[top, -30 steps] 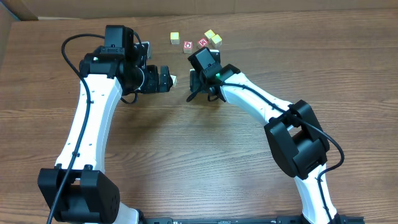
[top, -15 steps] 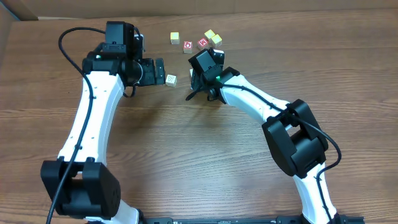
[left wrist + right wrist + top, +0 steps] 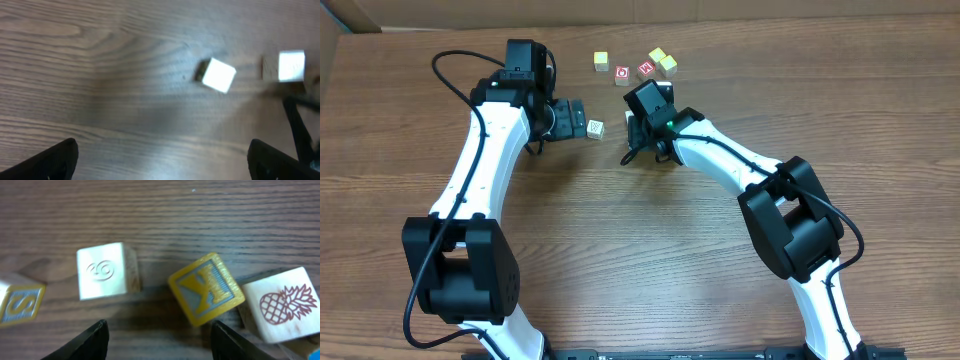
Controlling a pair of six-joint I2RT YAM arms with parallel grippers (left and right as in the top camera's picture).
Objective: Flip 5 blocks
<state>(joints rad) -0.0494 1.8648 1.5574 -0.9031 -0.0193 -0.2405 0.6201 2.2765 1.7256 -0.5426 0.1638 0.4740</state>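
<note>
A pale block [image 3: 216, 75] is lying upper right of frame, beyond the left pincer [image 3: 162, 150], which is gaping wide, empty. The right pincer [image 3: 160, 337] is hanging part-open, empty, below a yellow block [image 3: 206, 289].

From the left wrist, a pale wooden cube [image 3: 216, 76] and a second pale cube [image 3: 290, 66] are blurred, their prints unreadable. From the right wrist, a yellow-framed S cube [image 3: 17, 305] is cut off by the left edge.
</note>
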